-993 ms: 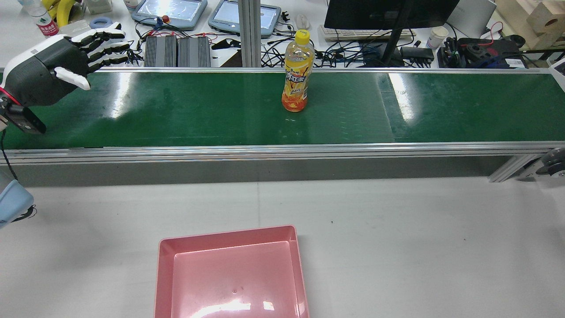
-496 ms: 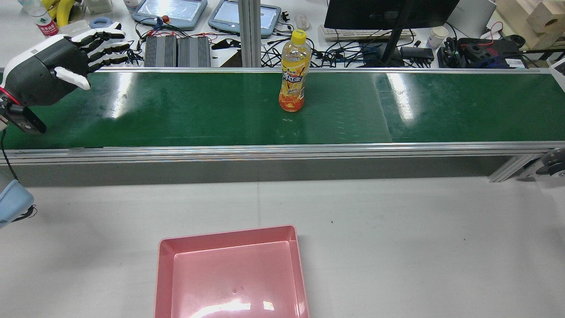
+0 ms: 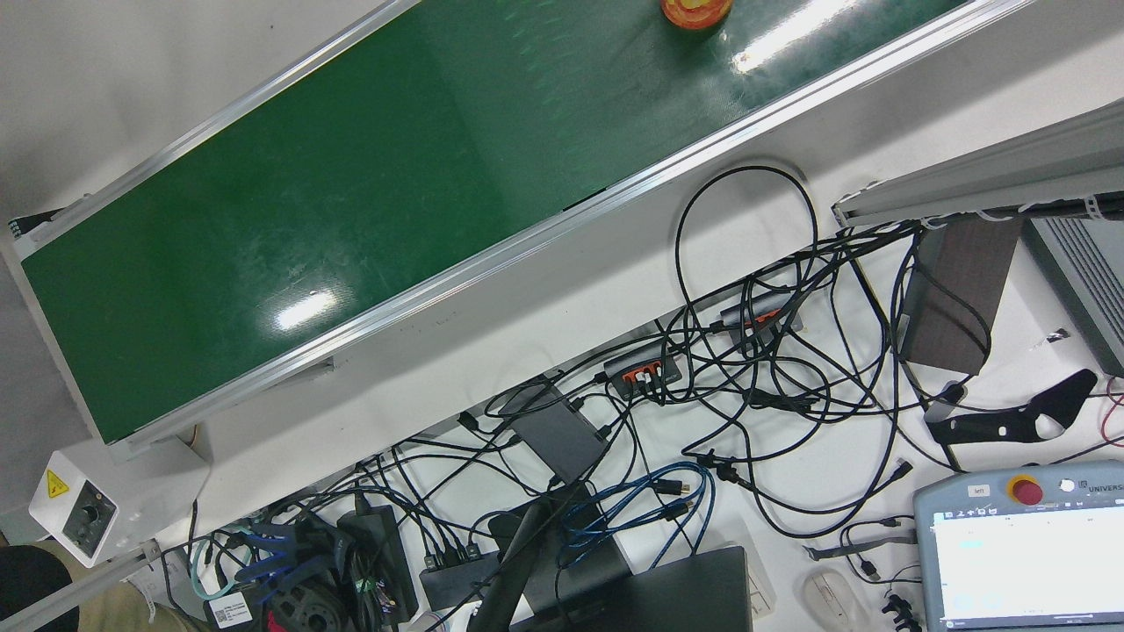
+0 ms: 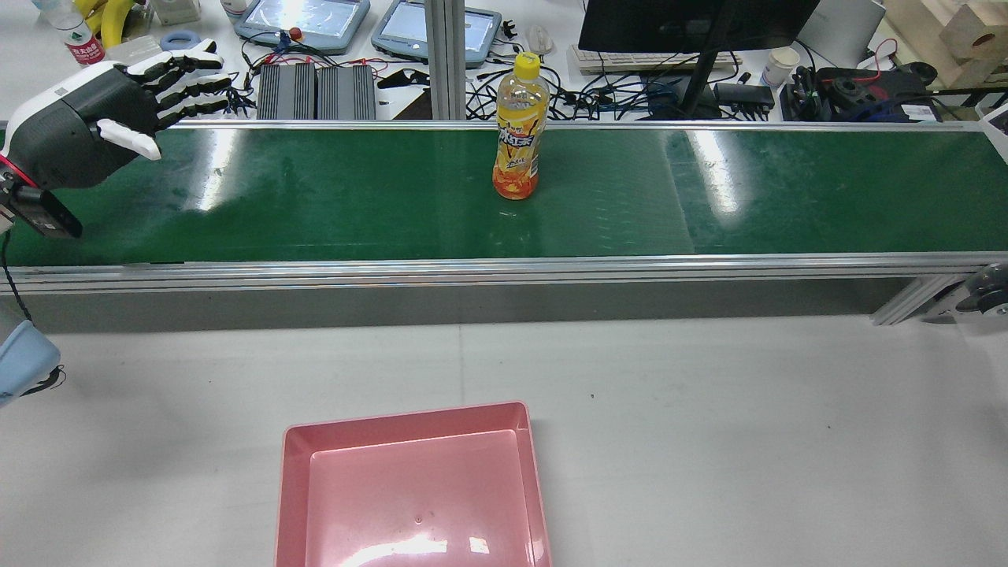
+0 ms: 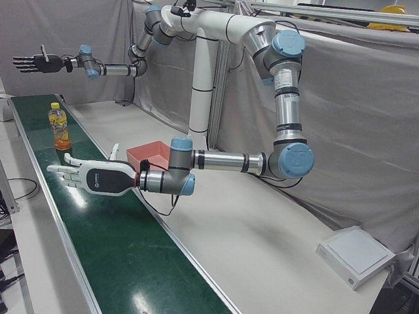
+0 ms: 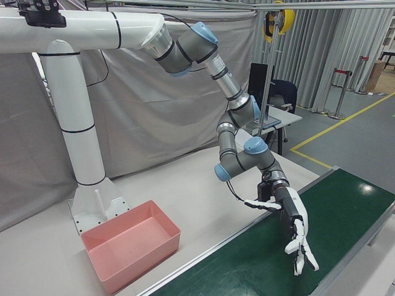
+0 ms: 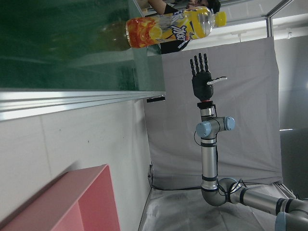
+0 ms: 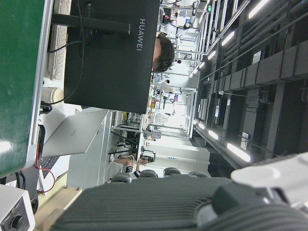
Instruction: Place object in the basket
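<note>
An orange drink bottle (image 4: 517,130) with a yellow cap stands upright on the green belt (image 4: 354,197), near its middle; it also shows as the bottle (image 5: 60,127), the bottle (image 7: 168,26) and, cut off at the top edge, the bottle (image 3: 696,10). My left hand (image 4: 94,126) hovers open over the belt's left end, well apart from the bottle, fingers spread; the same left hand (image 5: 88,176) (image 6: 297,237) holds nothing. My right hand (image 5: 31,63) (image 7: 202,79) is raised high beyond the bottle, open and empty. The pink basket (image 4: 287,488) sits empty on the white table.
Aluminium rails (image 4: 504,272) edge the belt. Behind the belt lie cables, a monitor (image 4: 693,24), teach pendants (image 4: 307,20) and power boxes (image 4: 315,90). A white pedestal (image 6: 80,142) stands behind the basket. Grey curtains close off the station.
The bottle has travelled a little to the left along the belt. Neither hand has moved.
</note>
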Controlling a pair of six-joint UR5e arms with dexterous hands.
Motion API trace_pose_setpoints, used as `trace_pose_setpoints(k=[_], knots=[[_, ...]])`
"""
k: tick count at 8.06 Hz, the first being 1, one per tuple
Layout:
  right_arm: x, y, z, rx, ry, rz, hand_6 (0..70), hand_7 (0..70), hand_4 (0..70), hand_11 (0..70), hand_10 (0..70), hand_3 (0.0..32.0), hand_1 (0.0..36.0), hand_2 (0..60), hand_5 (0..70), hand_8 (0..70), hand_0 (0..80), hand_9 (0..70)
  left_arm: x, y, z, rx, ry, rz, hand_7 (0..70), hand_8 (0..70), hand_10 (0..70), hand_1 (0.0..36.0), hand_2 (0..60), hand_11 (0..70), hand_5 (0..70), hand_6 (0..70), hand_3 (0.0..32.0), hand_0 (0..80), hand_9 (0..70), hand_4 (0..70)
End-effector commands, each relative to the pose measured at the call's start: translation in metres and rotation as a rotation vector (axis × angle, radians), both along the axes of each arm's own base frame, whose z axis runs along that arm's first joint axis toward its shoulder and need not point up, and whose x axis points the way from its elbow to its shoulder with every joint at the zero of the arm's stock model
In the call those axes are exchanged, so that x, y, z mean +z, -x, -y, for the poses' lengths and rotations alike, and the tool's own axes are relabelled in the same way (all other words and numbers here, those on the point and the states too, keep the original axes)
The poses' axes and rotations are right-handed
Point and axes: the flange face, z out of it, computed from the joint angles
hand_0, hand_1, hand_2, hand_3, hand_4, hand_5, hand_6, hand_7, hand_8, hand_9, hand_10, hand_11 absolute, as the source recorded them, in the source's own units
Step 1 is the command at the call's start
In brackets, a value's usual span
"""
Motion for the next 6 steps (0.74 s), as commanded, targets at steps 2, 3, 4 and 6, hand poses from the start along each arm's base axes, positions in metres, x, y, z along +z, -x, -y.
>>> trace_pose_setpoints(k=[2,3,4,6], knots=[[0.0,0.0,0.0,0.0,0.0,0.0,0.0,0.0,0.0,0.0,0.0,0.0,0.0,0.0,0.0,0.0,0.0,0.0,0.001,0.0,0.0001,-0.001,0.001,0.002,1.9,11.5,9.8,8.8,0.0,15.3,26.6,2.9,4.6,50.7,12.1,14.6],[0.0,0.0,0.0,0.0,0.0,0.0,0.0,0.0,0.0,0.0,0.0,0.0,0.0,0.0,0.0,0.0,0.0,0.0,0.0013,0.0,0.0,-0.001,0.003,0.002,1.8,11.4,9.7,9.1,0.0,15.2,26.5,2.9,4.6,50.8,12.0,14.5],[0.0,0.0,0.0,0.0,0.0,0.0,0.0,0.0,0.0,0.0,0.0,0.0,0.0,0.0,0.0,0.0,0.0,0.0,0.0013,0.0,0.0,0.0,0.003,0.001,1.8,11.5,9.7,9.0,0.0,15.2,27.2,2.9,4.6,50.8,12.2,14.4],[0.0008,0.0,-0.0001,0.0,0.002,0.0,0.0,0.0,0.0,0.0,0.0,0.0,0.0,0.0,0.0,0.0,0.0,0.0,0.0005,0.0,-0.0002,0.001,0.002,0.001,1.9,11.5,9.3,9.1,0.0,14.6,26.7,2.8,5.0,50.8,12.2,14.3]])
